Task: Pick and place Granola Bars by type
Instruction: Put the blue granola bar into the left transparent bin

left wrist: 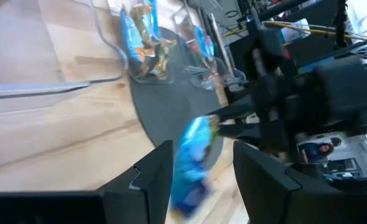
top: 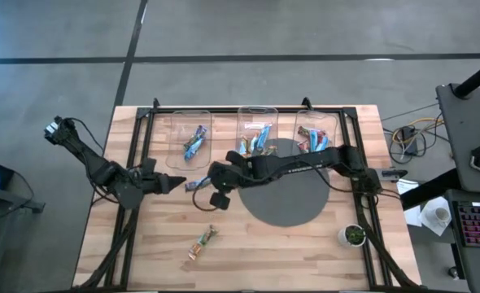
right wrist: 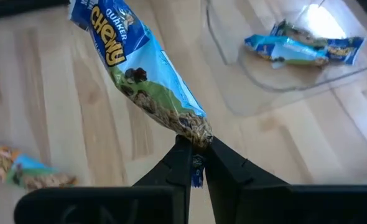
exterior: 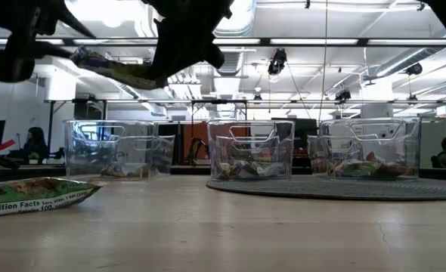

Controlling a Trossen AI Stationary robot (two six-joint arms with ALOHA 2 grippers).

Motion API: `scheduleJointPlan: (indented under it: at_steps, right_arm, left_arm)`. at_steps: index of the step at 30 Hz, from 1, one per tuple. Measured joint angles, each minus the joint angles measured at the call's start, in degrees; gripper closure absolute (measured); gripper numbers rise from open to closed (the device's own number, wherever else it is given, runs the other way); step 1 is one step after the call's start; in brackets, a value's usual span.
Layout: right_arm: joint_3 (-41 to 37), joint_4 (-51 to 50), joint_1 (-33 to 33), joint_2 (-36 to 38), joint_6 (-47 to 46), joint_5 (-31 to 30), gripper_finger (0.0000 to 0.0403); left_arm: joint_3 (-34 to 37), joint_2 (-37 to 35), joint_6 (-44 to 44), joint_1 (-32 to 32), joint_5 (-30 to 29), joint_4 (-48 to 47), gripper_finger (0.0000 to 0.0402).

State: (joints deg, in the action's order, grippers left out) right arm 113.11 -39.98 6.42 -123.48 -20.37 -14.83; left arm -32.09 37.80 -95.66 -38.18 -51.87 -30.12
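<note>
Right now the right gripper (right wrist: 195, 149) pinches a blue bar (right wrist: 140, 74); the spread left gripper (left wrist: 199, 171) should close squarely around its free end.

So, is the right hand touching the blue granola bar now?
Touching. In the right wrist view the right hand is shut on one end of the blue granola bar, which sticks out above the wooden table.
</note>
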Motion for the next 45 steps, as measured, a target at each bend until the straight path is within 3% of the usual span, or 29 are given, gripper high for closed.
scheduleJointPlan:
  at_steps: [7, 12, 31, 39, 45]
  right_arm:
    - [0.01, 3.09, -2.25, 0.0, 0.7, 1.06, 0.0377]
    - [0.01, 3.74, -3.44, 0.04, 0.81, 1.9, 0.0377]
    - [0.01, 9.28, -5.84, -0.24, -0.13, 3.37, 0.0374]
    - [0.01, 10.76, -7.0, -0.24, 0.01, 1.65, 0.0364]
    - [0.01, 10.64, -8.58, -0.24, -0.23, 1.6, 0.0317]
  left_arm:
    - [6.36, -3.01, -0.55, 1.54, 0.61, 6.78, 0.0252]
    - [8.62, -4.52, 5.47, 3.77, 1.71, 14.76, 0.0252]
    - [8.67, -4.85, 16.45, 14.25, 12.36, 17.58, 0.0256]
    - [8.78, -4.83, 19.53, 17.91, 14.39, 17.44, 0.0318]
    - [8.87, -4.88, 22.72, 24.24, 14.51, 17.06, 0.0359]
